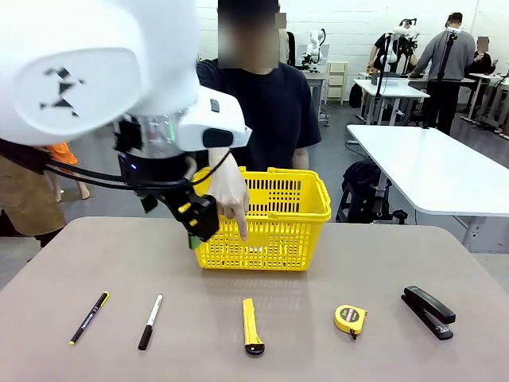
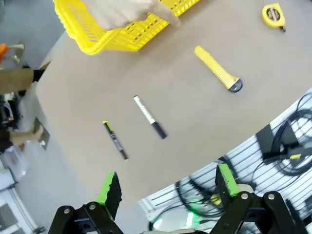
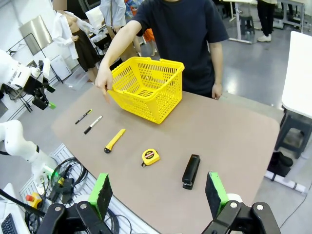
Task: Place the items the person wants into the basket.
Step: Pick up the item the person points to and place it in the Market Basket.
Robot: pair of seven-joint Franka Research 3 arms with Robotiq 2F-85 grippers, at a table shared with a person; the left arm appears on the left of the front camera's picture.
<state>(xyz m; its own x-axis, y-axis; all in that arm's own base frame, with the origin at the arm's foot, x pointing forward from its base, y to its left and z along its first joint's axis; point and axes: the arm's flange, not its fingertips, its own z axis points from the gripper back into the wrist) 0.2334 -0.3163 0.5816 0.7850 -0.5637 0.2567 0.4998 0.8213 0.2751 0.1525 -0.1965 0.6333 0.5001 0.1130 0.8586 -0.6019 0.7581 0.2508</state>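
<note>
Yellow plastic shopping basket (image 1: pixel 286 239) with slotted mesh sides and folded-down handles, upright toward the far middle of a smooth tan tabletop (image 1: pixel 318 354); directly behind the basket, a person (image 1: pixel 266 111) in a dark navy short-sleeved T-shirt; one hand (image 1: pixel 231 195) lowered at the basket's near left corner, fingers pointing down across the mesh wall; whether touching the basket, impossible to tell.

On the robot's side of the basket, five things laid out in a row, each apart from the others and from the basket: just in front of the basket's middle, a slim yellow-and-black utility knife (image 1: pixel 252 325); in front and a little right of the basket, a small round yellow tape measure (image 1: pixel 350 319) with a black centre; farther right of the basket, a black stapler (image 1: pixel 428 312); in front and left of the basket, a black-and-white marker (image 1: pixel 150 321); farthest left of the basket, a black pen (image 1: pixel 89 317) with a yellow end.

Black left gripper (image 2: pixel 167 187) with green pads, raised high near the table's near left edge, on the robot's side of the pens and well apart from the basket and the person's hand; jaws spread wide, nothing between them.

Matching right gripper (image 3: pixel 158 192), well back from the basket on the robot's side, high over the table's near edge; jaws likewise spread wide and empty; stapler and tape measure lying between it and the basket.
</note>
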